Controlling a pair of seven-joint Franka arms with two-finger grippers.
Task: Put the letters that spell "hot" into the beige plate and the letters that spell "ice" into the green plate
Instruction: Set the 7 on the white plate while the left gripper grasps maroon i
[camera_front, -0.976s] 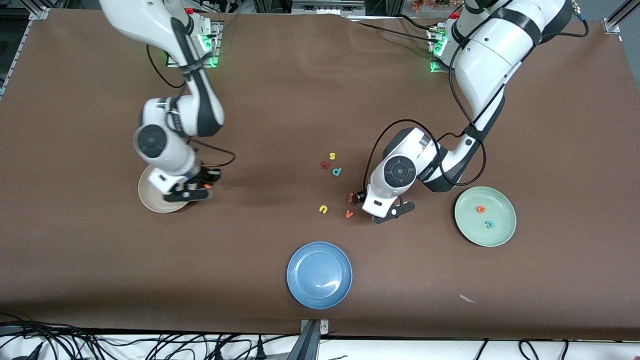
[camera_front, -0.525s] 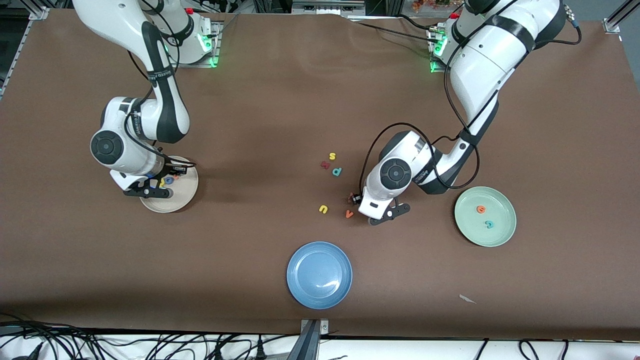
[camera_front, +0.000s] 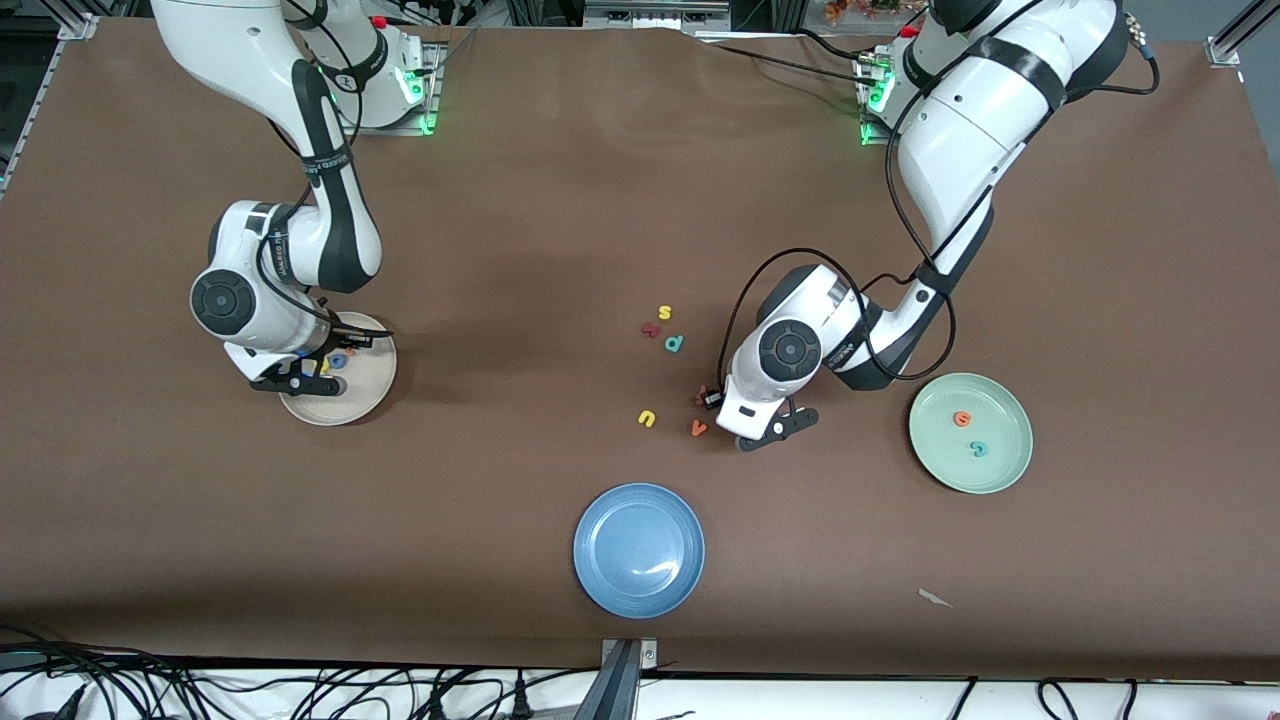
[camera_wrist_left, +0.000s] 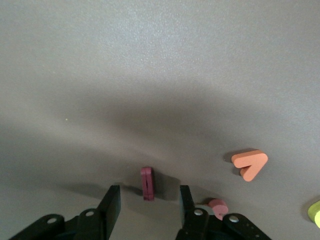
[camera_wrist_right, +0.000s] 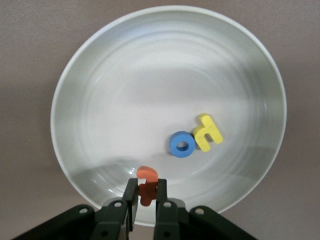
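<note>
Right gripper (camera_wrist_right: 145, 199) now over beige plate (camera_wrist_right: 100, 65), fingers pinching orange t (camera_wrist_right: 146, 184); left gripper (camera_wrist_left: 147, 202) narrowing astride upright dark red i (camera_wrist_left: 147, 183)

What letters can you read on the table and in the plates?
"s", yellow letter, on the table
"p", teal letter, on the table
"u", yellow letter, on the table
"v", orange letter, on the table
"e", orange letter, in the green plate
Writing on the arms: too small to read.

Brown matte desk (camera_front: 560, 200) fills view, evenly lit, soft shadows. Aluminium frame rails (camera_front: 45, 70) at desk corners. Tangled black cables (camera_front: 300, 690) on white strip along desk's near edge. Small paper scrap (camera_front: 935, 598) on desk near that edge.
</note>
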